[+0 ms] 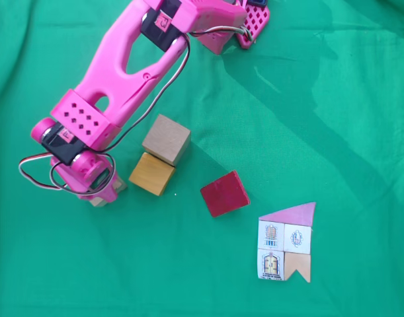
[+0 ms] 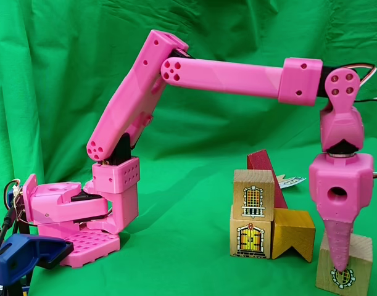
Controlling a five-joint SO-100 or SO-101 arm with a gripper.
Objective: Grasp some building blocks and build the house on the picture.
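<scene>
A pink robot arm is working over a table draped in green cloth (image 1: 69, 264), seen from above in one fixed view and from the side in the other.

In the fixed view from above, the gripper (image 1: 99, 191) is sitting near the left edge of the cloth, pointing straight down onto a pale tan block (image 1: 120, 187) that is mostly hidden beneath it. Whether the fingers are clamping this block or merely resting over it cannot be told. Just to the right, an orange-yellow block (image 1: 151, 174) is lying on the cloth, with a second pale tan block (image 1: 166, 139) touching its upper right side. Further right, apart from that pair, a dark red block (image 1: 224, 193) is lying tilted near the middle of the cloth. Toward the lower right corner, the paper house picture (image 1: 286, 243) is lying flat, showing a pink roof, window squares and a tan notched corner.

In the side fixed view, the arm's base (image 2: 83, 216) is standing at the left. Right of centre, printed window and door faces are showing on the stacked-looking blocks (image 2: 253, 213). At the far right, the gripper (image 2: 339, 262) is hanging over the pale block (image 2: 345, 271), its tip touching the front face.
</scene>
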